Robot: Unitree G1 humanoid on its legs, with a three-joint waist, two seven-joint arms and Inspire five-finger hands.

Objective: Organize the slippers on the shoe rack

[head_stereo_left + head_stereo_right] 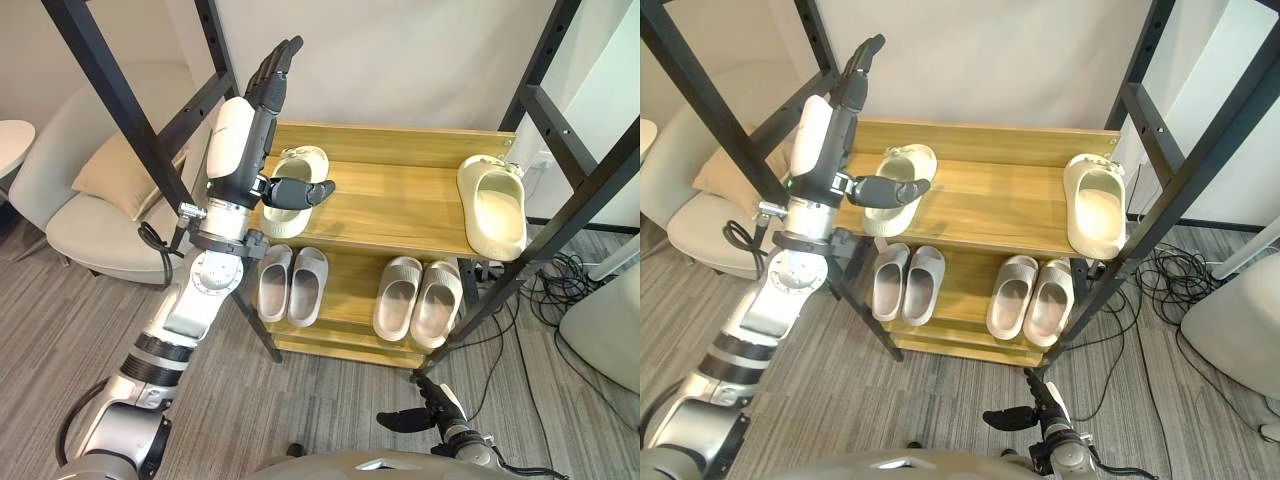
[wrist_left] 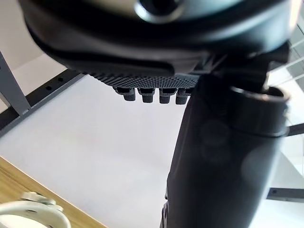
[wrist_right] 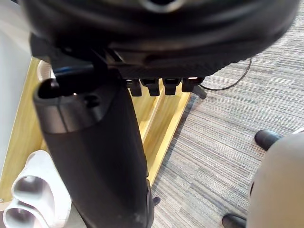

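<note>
One cream slipper [image 1: 296,172] lies at the left end of the wooden rack's top shelf [image 1: 390,205], and its mate [image 1: 492,205] lies at the right end. On the lower shelf stand a grey pair [image 1: 291,283] on the left and a beige pair [image 1: 418,298] on the right. My left hand [image 1: 266,90] is raised over the left cream slipper. Its fingers are straight and point up, its thumb sticks out above the slipper, and it holds nothing. My right hand [image 1: 428,410] hangs low near the floor in front of the rack, open and empty.
Black metal frame posts [image 1: 120,95] stand on both sides of the rack. A pale armchair with a cushion [image 1: 110,175] is to the left. Cables [image 1: 560,275] lie on the carpet to the right, beside a white object [image 1: 605,330].
</note>
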